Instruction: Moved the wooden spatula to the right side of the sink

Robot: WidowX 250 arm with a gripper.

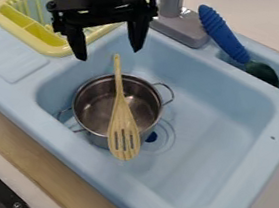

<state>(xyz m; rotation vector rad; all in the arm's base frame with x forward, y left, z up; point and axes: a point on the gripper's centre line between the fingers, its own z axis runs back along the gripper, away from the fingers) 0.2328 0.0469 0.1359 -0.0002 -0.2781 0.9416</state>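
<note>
My gripper [107,54] hangs over the upper left part of the sink, its two fingers spread wide with nothing between them. Below it, the wooden spatula [122,110] lies across the top of a metal pot [95,99]. Its handle end points up toward the gripper, apart from the fingers, and its slotted head sticks out over the pot's near rim. The pot stands in the left part of the light blue sink [218,115], whose right part extends beside it.
A yellow dish rack [29,31] sits at the sink's upper left. Behind the basin stands a grey faucet [178,19]. A blue-handled brush [224,34] rests in the tray at the upper right. The drain [152,137] shows beside the pot.
</note>
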